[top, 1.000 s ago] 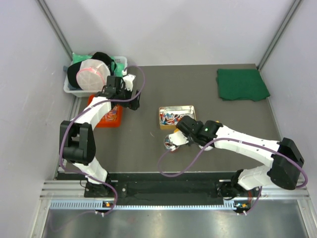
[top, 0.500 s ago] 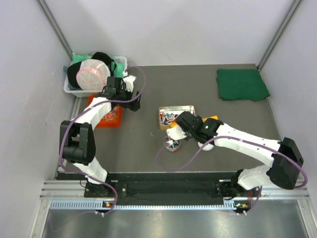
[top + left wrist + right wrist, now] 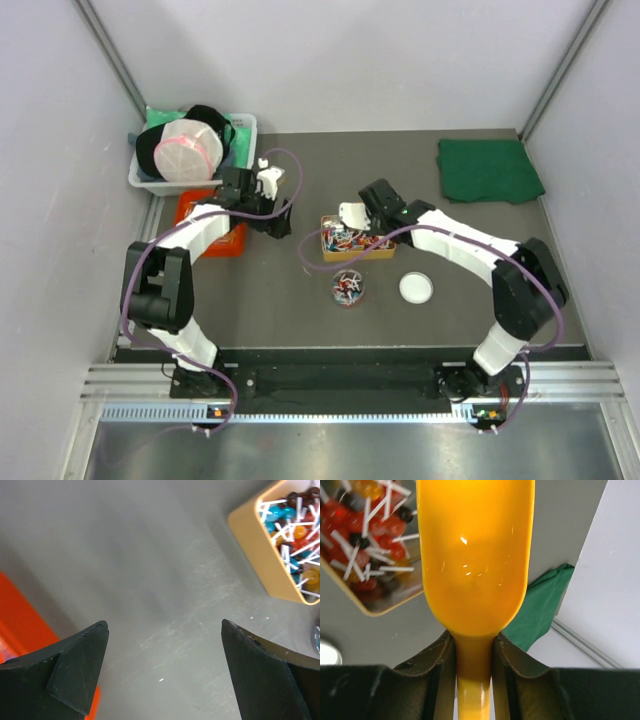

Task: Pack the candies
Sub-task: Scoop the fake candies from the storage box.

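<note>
Top view, tan tray (image 3: pixel 365 255): mid-table, heaped with candies (image 3: pixel 345 240) in red, blue and white.
Round cup (image 3: pixel 348 288): just in front of the tray, full of candies.
White lid (image 3: pixel 416 288): flat beside the cup.
Right claw (image 3: pixel 474 642): clamped on the orange scoop (image 3: pixel 475 555) handle, at the tray.
Left claw (image 3: pixel 164 630): spread wide, holding nothing, between red tray (image 3: pixel 15 610) and tan tray.

The right arm is bending forward, the right gripper (image 3: pixel 474 656) clamping the scoop (image 3: pixel 475 555) by its handle above the tin (image 3: pixel 365 256). The left gripper (image 3: pixel 162 650) is hovering left of the tin, jaws spread, apparently angled downward.
</note>
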You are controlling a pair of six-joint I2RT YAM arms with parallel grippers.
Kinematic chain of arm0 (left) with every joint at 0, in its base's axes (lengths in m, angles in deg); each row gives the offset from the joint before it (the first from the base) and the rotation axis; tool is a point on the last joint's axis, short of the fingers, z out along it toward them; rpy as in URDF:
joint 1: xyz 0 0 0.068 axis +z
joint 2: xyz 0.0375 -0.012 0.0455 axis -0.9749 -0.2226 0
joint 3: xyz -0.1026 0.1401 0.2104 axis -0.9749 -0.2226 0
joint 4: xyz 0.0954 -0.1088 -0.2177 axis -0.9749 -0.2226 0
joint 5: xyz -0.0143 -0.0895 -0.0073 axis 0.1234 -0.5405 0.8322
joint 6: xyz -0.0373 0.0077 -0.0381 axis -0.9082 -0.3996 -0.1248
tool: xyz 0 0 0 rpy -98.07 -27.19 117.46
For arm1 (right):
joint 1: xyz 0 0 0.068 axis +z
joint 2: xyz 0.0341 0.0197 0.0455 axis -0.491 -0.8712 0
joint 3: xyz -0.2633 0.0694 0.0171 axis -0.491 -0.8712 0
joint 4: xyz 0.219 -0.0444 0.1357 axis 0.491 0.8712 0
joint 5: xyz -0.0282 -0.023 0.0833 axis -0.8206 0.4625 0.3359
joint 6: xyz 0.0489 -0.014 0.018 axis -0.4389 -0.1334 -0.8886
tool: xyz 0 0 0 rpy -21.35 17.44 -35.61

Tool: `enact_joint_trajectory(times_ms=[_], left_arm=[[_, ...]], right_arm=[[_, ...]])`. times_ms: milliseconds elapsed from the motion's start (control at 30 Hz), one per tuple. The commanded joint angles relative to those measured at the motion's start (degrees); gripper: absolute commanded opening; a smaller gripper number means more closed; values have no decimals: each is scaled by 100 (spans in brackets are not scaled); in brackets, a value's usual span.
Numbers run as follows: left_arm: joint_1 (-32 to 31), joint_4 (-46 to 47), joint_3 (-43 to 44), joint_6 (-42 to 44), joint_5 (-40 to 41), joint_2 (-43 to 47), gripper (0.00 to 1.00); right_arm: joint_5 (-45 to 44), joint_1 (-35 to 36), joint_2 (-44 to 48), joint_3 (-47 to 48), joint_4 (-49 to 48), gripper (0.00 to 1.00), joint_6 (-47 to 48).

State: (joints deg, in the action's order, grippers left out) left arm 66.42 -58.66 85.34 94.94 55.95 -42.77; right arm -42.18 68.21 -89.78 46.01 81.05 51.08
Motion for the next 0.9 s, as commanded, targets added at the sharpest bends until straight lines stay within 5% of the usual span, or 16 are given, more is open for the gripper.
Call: enact_joint_trajectory(times_ms=[0, 433, 867], left_arm=[[-263, 465, -164, 75, -234, 174, 99], [-897, 808, -481, 207, -190, 596, 99], [-1257, 887, -604, 295, -164, 526, 99]], right_arm=[[58, -162, -213, 663, -372, 0, -673], [382, -1664, -477, 831, -135, 0, -2624], [821, -2017, -1039, 303, -399, 0, -3407]])
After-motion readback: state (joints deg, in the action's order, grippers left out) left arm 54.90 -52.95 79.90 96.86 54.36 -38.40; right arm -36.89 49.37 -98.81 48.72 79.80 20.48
